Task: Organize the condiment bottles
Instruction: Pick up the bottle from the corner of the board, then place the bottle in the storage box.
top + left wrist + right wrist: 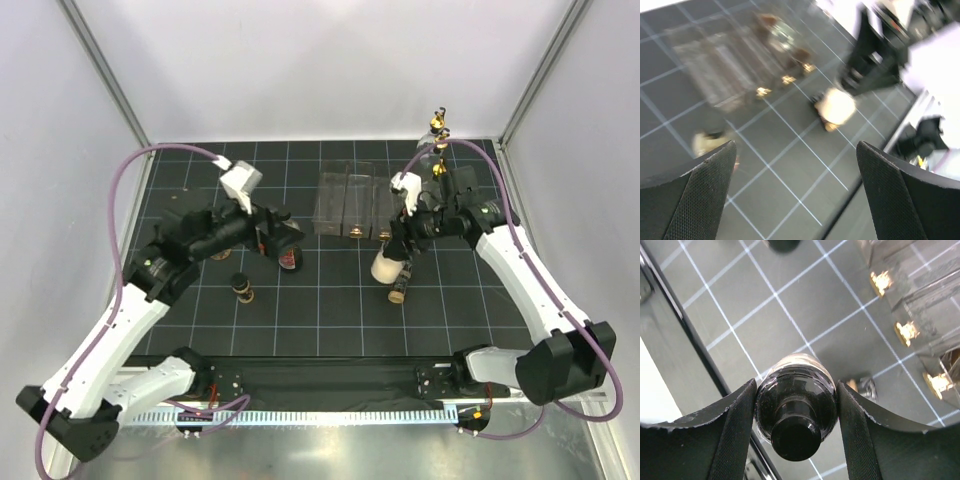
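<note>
Pinching a small clear-glass bottle with a black cap between its fingers, the right gripper holds it just in front of the clear plastic compartment rack. The left gripper hangs over the black gridded mat, fingers spread wide and empty. A short brown bottle stands near it.

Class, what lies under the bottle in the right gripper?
Around the bottle, clamped in the right gripper, the black gridded mat shows. The bottle's body covers the spot directly below, so contact with the mat is unseen.
</note>
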Tool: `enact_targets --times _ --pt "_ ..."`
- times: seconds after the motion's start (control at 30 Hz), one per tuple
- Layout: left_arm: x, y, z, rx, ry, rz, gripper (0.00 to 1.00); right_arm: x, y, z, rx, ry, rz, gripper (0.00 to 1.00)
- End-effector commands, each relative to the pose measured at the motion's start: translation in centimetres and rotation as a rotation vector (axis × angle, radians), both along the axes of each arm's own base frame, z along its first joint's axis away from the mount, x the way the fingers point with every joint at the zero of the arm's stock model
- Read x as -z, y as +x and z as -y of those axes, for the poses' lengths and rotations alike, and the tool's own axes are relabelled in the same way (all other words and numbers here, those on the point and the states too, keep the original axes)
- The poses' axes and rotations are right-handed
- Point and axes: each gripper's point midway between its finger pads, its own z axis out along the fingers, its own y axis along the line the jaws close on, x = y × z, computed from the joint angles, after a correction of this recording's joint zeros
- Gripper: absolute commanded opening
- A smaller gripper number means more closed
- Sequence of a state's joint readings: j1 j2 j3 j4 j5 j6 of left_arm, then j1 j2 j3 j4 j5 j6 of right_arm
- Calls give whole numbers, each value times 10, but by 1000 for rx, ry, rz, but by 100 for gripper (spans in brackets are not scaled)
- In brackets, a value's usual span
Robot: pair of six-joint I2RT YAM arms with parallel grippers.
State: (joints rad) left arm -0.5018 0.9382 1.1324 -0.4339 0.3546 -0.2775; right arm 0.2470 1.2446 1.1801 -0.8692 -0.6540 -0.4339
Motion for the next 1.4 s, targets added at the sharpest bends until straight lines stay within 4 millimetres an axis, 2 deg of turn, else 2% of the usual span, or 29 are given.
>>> enact_targets --times 0.0,0.23,0.33,0.53,0.57,0.67,0.8,1.0,1.17,1.37 --pt "-21 -4 16 19 13 76 100 -45 27 -19 60 128 86 4" --pt "0 -15 62 94 97 84 100 -46 34 -30 106 186 2 4" --pt "16 -12 81 101 150 77 100 -47 34 -37 110 212 -39 4" --pt "30 -5 108 100 232 101 100 -50 30 -45 123 236 -90 4" --pt "39 -1 113 96 255 92 100 -50 30 -46 122 240 -97 4" --pt "47 3 121 96 281 91 100 -54 30 -49 126 260 -112 4" --pt "68 8 137 111 317 71 100 -53 28 -56 103 281 -148 4" --pt "75 17 156 127 326 64 100 -51 24 -62 96 304 -184 4" --pt "87 15 172 172 335 44 100 -54 23 -64 90 319 -192 4" --pt "102 17 180 184 351 22 100 -57 18 -69 63 352 -210 4"
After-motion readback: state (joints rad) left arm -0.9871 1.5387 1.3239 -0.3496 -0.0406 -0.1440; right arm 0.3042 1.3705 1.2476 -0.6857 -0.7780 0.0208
